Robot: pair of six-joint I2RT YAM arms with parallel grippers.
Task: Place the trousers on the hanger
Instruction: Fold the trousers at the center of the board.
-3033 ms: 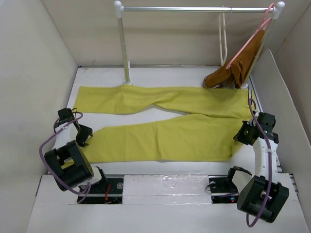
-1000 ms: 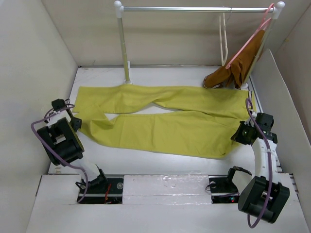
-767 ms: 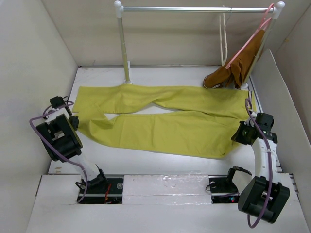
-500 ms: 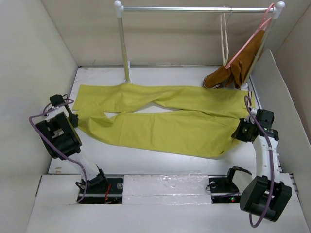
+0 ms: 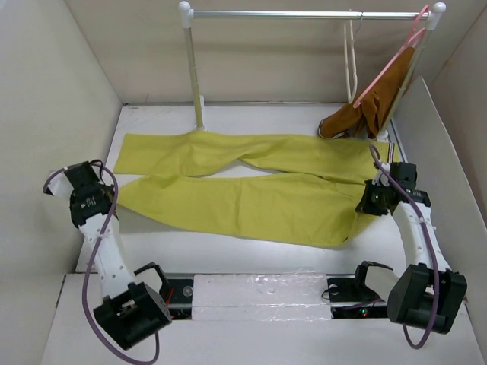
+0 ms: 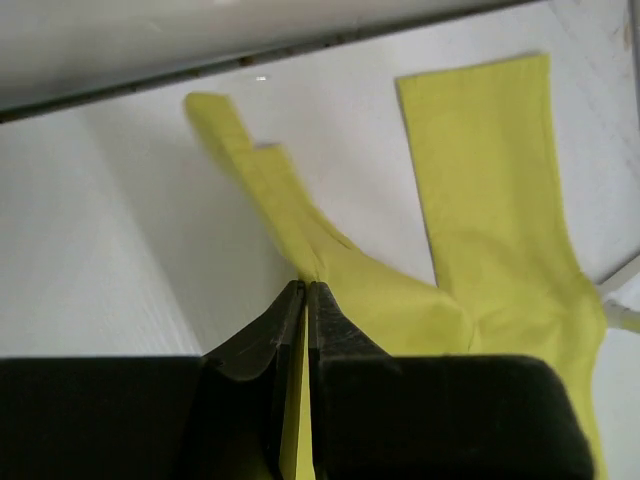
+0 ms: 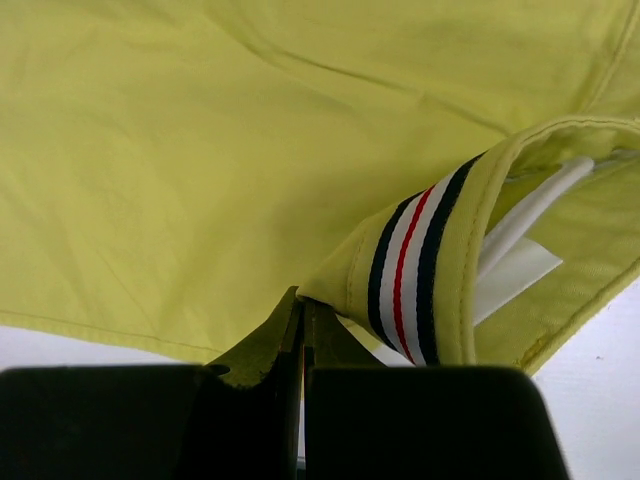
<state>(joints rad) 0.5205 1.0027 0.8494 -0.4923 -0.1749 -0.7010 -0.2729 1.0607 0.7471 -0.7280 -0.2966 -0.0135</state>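
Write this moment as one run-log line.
left gripper: shut on trousers leg end | right gripper: shut on waistband | hanger: hanging on rail

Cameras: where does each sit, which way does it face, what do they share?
Top external: above, behind the bases, facing down at the table; left arm, right arm show.
Left wrist: faces along left fingers, shut on a leg of the trousers.
Right wrist: faces along right fingers, shut on the waistband.
Shared: the trousers.
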